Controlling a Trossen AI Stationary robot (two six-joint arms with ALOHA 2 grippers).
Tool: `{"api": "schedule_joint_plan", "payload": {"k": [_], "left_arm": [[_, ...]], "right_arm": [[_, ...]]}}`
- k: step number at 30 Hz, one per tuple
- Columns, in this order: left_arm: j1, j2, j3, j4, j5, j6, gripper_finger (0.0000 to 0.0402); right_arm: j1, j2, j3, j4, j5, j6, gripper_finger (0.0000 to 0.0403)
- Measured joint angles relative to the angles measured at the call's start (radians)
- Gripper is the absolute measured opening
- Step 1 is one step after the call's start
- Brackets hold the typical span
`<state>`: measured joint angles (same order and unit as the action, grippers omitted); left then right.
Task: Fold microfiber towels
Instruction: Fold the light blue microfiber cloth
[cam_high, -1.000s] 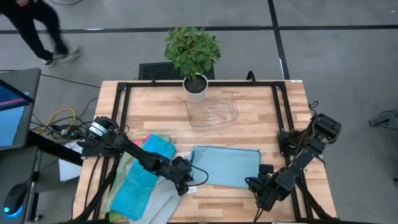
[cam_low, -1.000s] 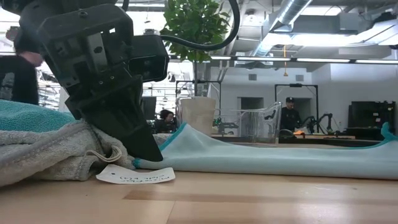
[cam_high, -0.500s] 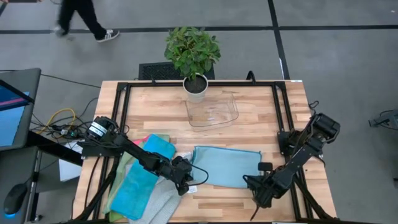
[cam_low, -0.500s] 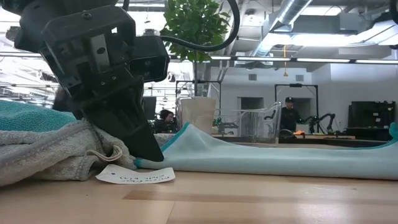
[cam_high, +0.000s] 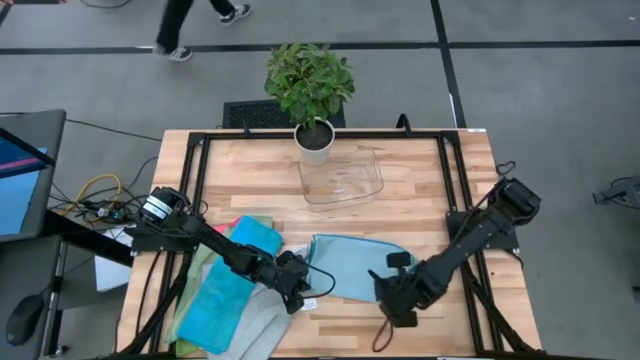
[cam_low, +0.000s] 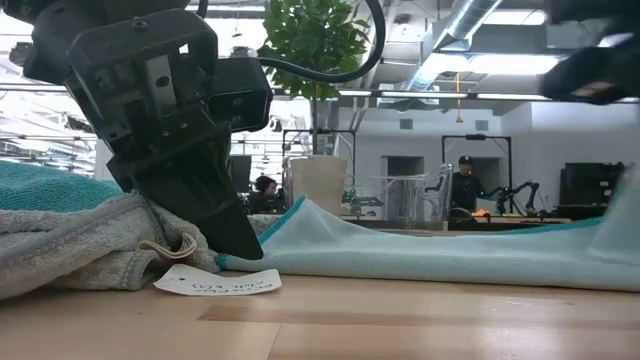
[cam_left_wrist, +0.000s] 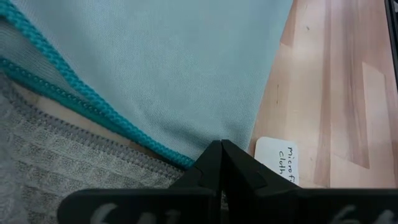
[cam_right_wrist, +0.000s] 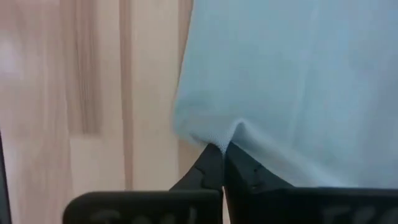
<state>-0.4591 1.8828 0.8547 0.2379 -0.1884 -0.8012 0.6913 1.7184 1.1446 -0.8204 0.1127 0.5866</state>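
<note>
The left gripper (cam_high: 296, 291) is closed on the near left corner of the light towel (cam_high: 345, 268), beside the towel pile (cam_high: 225, 295). The towel lies long from left to right. The right gripper (cam_high: 392, 300) pinches its near right corner.

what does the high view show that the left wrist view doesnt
Only the high view: the right claw shut on the light towel, its right edge lifted and pulled inward; the potted plant; the clear tray; the blue towel.

Only the left wrist view: the towel's teal edging up close, and handwriting on the white tag.

Both: the left claw shut at the light towel's corner, beside the grey towel.
</note>
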Motion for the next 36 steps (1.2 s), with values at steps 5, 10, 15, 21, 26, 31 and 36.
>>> {"api": "schedule_joint_plan", "payload": {"k": [5,10,15,21,26,31,36], "left_arm": [[0.0,0.0,0.0,0.0,-0.001,-0.016,0.0],[0.0,0.0,0.0,0.001,-0.001,-0.024,0.0],[0.0,0.0,0.0,0.004,0.0,-0.024,0.0],[0.0,0.0,0.0,0.001,-0.001,-0.023,0.0],[0.0,0.0,0.0,0.001,-0.002,-0.02,0.0],[0.0,0.0,0.0,0.0,-0.002,-0.019,0.0],[0.0,0.0,0.0,0.001,-0.001,-0.015,0.0]], "right_arm": [[-0.061,0.006,0.002,0.075,0.01,-0.075,0.0032],[-0.092,0.061,0.003,0.171,-0.01,-0.144,0.0035],[-0.099,0.114,0.016,0.218,-0.037,-0.153,0.0028],[-0.098,0.122,0.07,0.215,-0.023,-0.174,0.0033],[-0.106,0.124,0.079,0.216,-0.002,-0.195,0.0032],[-0.115,0.152,0.081,0.237,-0.01,-0.203,0.0044],[-0.115,0.186,0.078,0.236,-0.007,-0.203,0.0056]]}}
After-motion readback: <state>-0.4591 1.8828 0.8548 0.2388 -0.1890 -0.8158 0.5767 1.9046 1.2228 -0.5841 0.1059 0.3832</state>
